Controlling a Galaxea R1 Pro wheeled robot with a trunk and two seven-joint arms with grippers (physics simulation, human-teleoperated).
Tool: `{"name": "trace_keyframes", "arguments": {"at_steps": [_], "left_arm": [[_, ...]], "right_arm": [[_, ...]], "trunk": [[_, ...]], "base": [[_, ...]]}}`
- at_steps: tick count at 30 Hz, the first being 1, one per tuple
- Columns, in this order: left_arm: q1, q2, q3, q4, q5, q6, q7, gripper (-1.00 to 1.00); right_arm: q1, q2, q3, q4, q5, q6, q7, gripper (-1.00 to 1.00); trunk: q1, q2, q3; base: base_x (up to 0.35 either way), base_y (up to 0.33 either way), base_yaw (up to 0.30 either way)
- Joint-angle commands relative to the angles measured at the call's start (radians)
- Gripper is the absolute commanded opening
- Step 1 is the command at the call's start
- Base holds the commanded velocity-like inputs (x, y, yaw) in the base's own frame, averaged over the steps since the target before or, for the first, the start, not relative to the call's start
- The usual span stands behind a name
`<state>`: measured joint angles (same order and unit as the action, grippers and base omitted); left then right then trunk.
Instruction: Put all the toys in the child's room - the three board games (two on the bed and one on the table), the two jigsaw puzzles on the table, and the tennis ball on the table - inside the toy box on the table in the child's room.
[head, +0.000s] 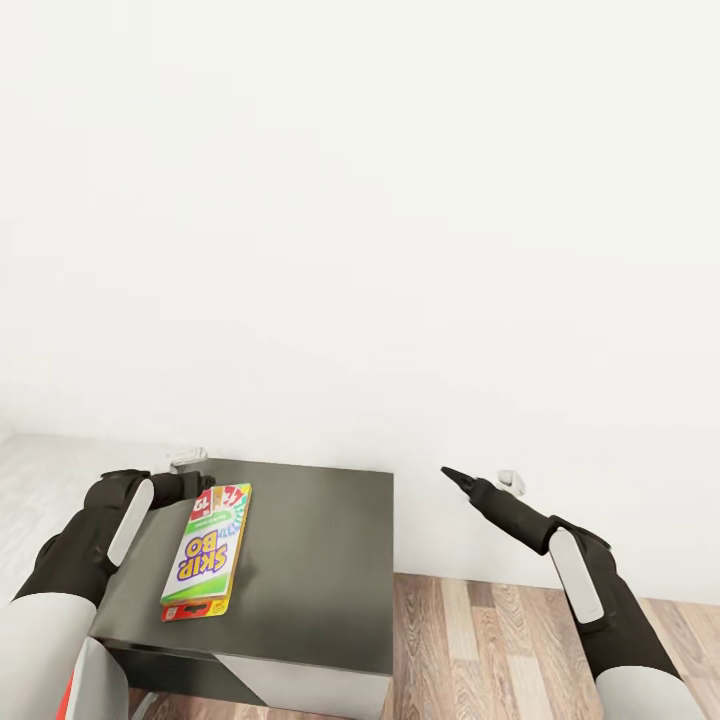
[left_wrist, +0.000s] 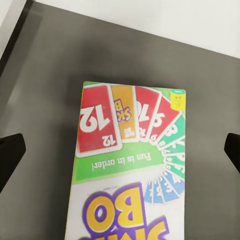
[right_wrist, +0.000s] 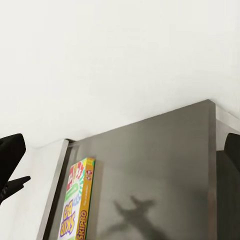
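My left gripper (head: 196, 486) hangs wide open and empty over the far end of the Skip-Bo box (head: 208, 551) lying flat on the dark table (head: 320, 560); its long axis runs twelve-to-six. The right gripper (head: 452, 474), well off at three o'clock, I cannot tell.

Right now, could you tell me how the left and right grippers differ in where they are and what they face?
The left gripper hovers over the dark desk top, above the far end of the Skip-Bo box; the right gripper hangs beyond the desk's edge, over the wood floor. The left one's fingers straddle the box; the right has nothing between them. Both are open.
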<state>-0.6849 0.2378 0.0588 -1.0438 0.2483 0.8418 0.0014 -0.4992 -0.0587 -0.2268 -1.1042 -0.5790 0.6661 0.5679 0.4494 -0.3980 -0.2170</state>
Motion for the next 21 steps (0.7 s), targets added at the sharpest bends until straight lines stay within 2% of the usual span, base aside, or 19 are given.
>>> {"name": "trace_keyframes", "arguments": {"at_steps": [1, 21], "left_arm": [[-0.001, 0.000, 0.001, -0.001, 0.003, 0.005, 0.000, 1.00], [-0.001, 0.000, 0.001, -0.001, 0.003, 0.005, 0.000, 1.00]], "right_arm": [[-0.001, 0.000, -0.002, 0.000, -0.004, 0.007, 0.001, 1.00], [-0.001, -0.002, -0.002, -0.001, -0.007, 0.012, 0.001, 1.00]], "trunk": [[0.001, -0.002, -0.002], [0.001, -0.002, -0.002]], "base": [[0.000, 0.000, 0.000], [0.000, 0.000, 0.000]]}}
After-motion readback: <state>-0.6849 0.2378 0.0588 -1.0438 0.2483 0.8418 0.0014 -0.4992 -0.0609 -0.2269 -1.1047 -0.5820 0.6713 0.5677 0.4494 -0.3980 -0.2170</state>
